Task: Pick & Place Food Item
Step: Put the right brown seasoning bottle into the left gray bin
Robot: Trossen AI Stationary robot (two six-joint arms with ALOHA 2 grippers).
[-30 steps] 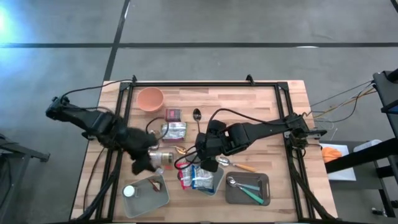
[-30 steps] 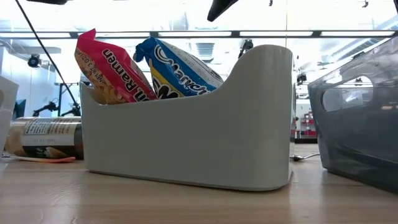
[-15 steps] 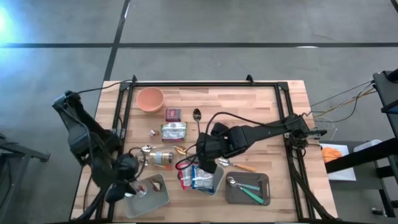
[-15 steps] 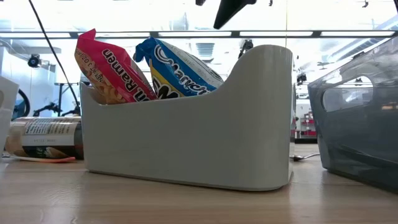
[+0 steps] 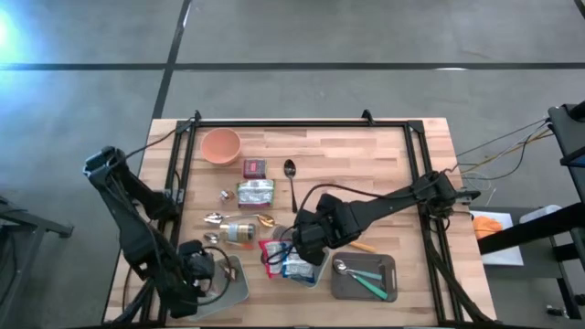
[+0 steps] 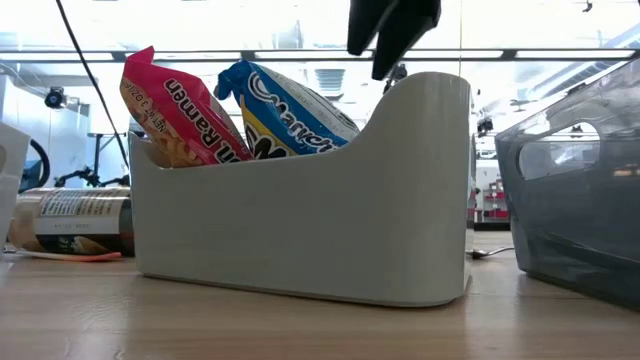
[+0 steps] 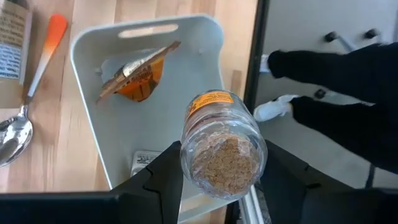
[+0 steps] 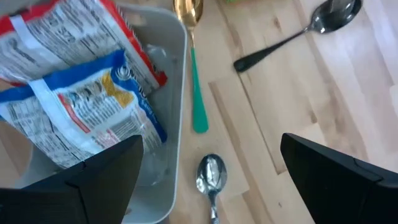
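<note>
Midway through: left pincer (image 7: 214,180) clenched on spice jar (image 7: 222,144) above light tray (image 7: 118,134), release pending; right pincer (image 8: 208,180) spread wide beside ramen bin (image 8: 166,149), grasping nothing.

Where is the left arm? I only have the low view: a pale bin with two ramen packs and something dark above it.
Observer: The left gripper is at the table's left edge, shut on a jar of brown granules, above a grey tray.
Operator: Is that tray empty?
Observer: No, an orange packet lies in it.
Operator: And the dark thing above the bin?
Observer: That is the right gripper, jaws open and holding nothing, over the bin beside the ramen packs.
</note>
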